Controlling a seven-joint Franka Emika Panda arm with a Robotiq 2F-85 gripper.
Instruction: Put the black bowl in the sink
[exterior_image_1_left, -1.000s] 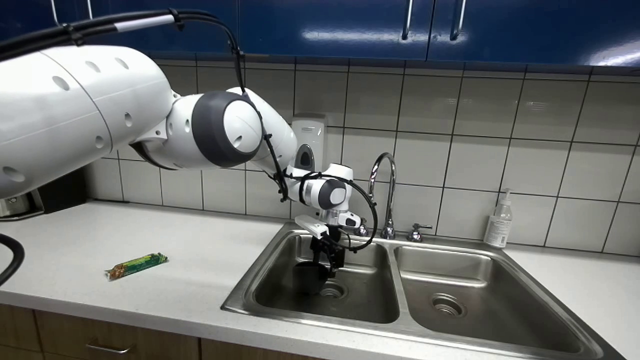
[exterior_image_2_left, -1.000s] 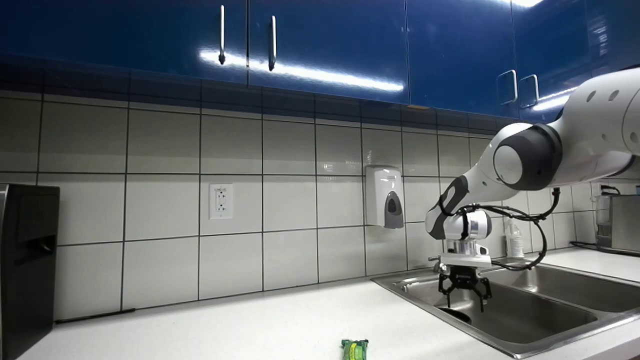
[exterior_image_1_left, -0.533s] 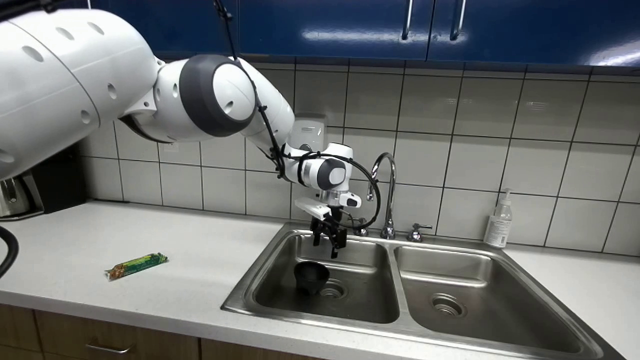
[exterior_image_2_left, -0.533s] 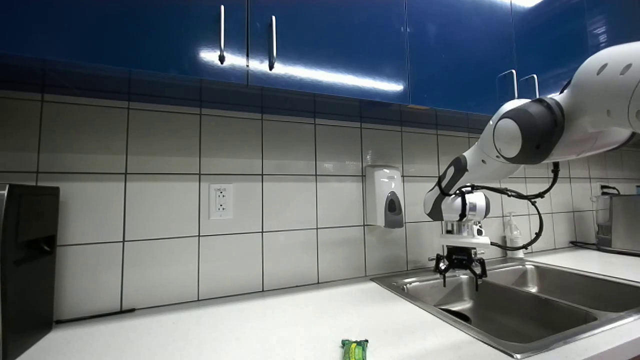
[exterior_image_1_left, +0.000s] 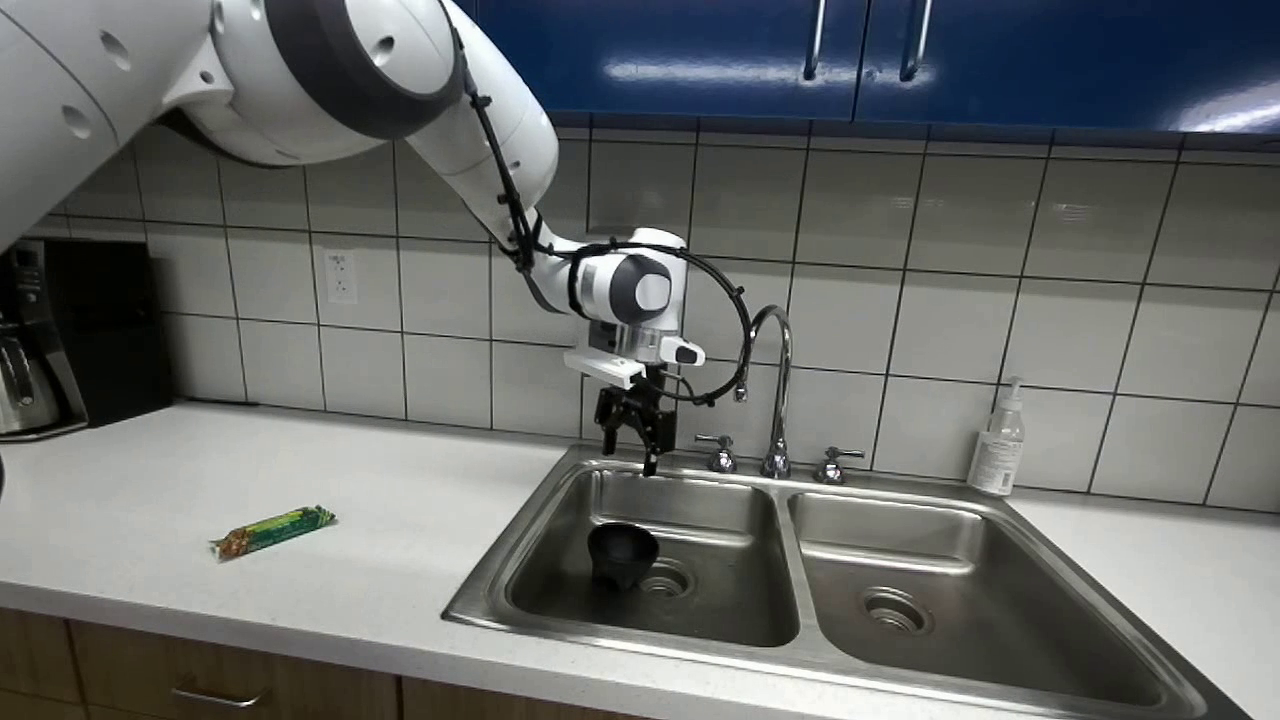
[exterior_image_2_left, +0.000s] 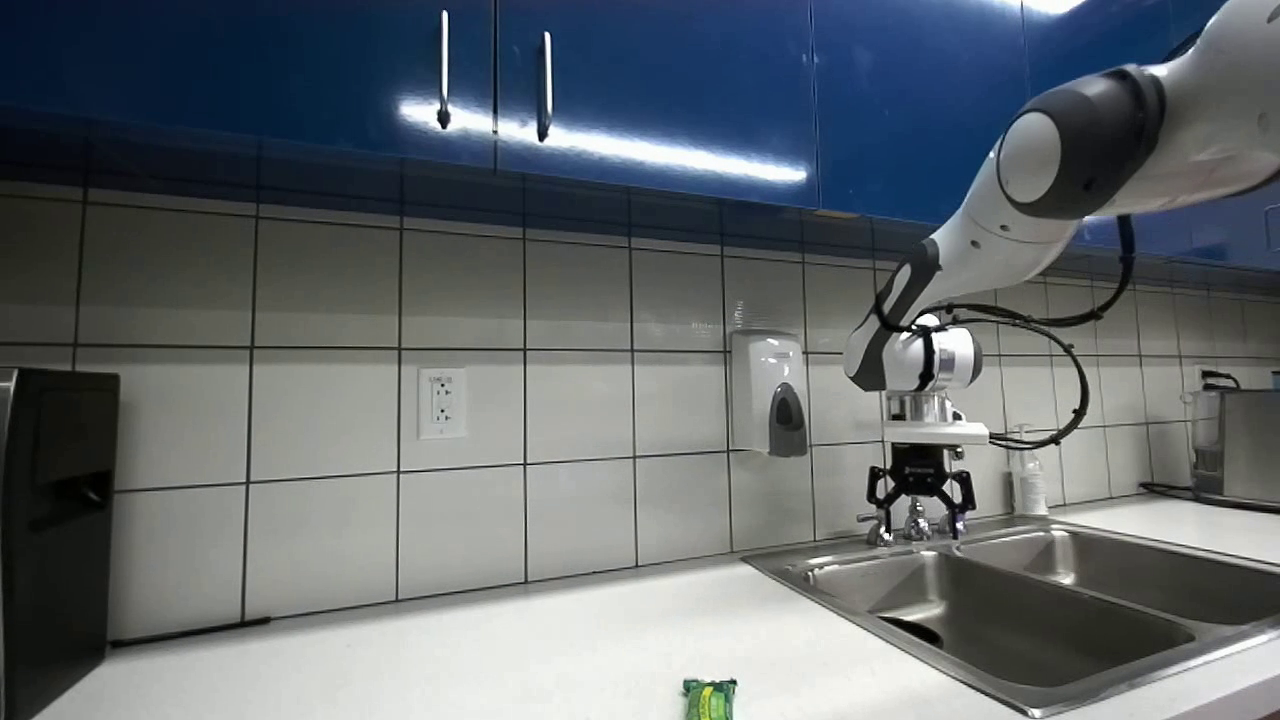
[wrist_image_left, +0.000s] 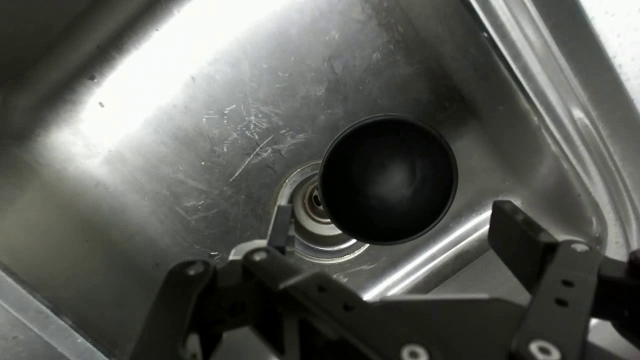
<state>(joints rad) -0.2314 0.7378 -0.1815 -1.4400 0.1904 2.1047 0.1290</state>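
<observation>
The small black bowl (exterior_image_1_left: 622, 556) rests in the left basin of the steel sink (exterior_image_1_left: 720, 595), opening up. In the wrist view the bowl (wrist_image_left: 389, 180) partly covers the drain (wrist_image_left: 317, 215) on the basin floor (wrist_image_left: 240, 85). In an exterior view the bowl (exterior_image_2_left: 914, 630) is mostly hidden behind the sink's near edge (exterior_image_2_left: 960, 672). My gripper (exterior_image_1_left: 630, 458) is open and empty, above the back of the left basin, well above the bowl and apart from it. It also shows with fingers spread in the other views (exterior_image_2_left: 920, 530) (wrist_image_left: 393, 207).
The chrome faucet (exterior_image_1_left: 780, 390) stands just beside the gripper, with handles (exterior_image_1_left: 722, 455) on the rim. The right basin (exterior_image_1_left: 960, 640) adjoins. A green-and-brown packet (exterior_image_1_left: 272, 531) lies on the counter (exterior_image_1_left: 400, 590). A soap bottle (exterior_image_1_left: 998, 445) and a wall dispenser (exterior_image_2_left: 768, 395) stand near the sink.
My open gripper has risen from low in the left basin, beside the bowl, to above the sink rim. The bowl has stayed in the basin.
</observation>
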